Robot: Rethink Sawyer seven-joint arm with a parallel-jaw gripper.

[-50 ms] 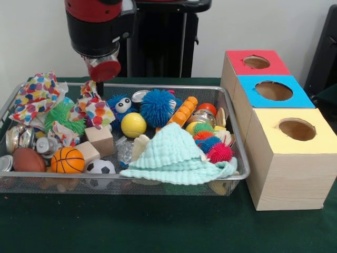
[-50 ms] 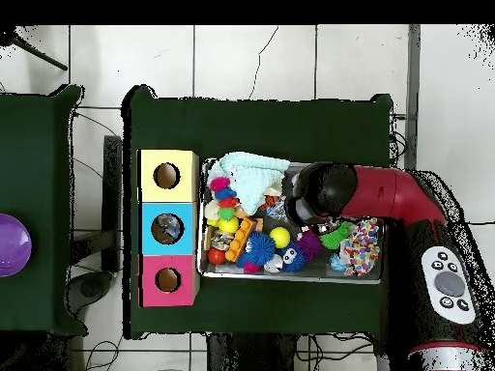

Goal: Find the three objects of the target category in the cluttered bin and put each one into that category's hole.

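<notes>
A wire-mesh bin (image 1: 158, 185) (image 2: 290, 276) holds a jumble of toys. Among them are a yellow ball (image 1: 133, 125), a small basketball (image 1: 67, 160), a football (image 1: 28, 159), a soccer ball (image 1: 100, 167), blue (image 1: 156, 107) and green (image 1: 64, 117) spiky toys, wooden blocks (image 1: 100, 140) and a mint cloth (image 1: 176, 155). Beside the bin stand three wooden boxes with round holes, topped red (image 1: 256, 62), blue (image 1: 274, 90) and yellow (image 1: 296, 129). My gripper (image 1: 103, 74) (image 2: 311, 200) hangs over the bin's near half, a little left of the middle, above a spotted cloth (image 1: 95, 108). It holds the cloth by its top.
A second spotted cloth (image 1: 36, 95) lies in the bin's far left corner, with shiny metal pieces (image 1: 18, 137) below it. The green-covered table (image 1: 158, 226) extends in front of the bin. In the overhead view something lies inside the blue box's hole (image 2: 166, 229).
</notes>
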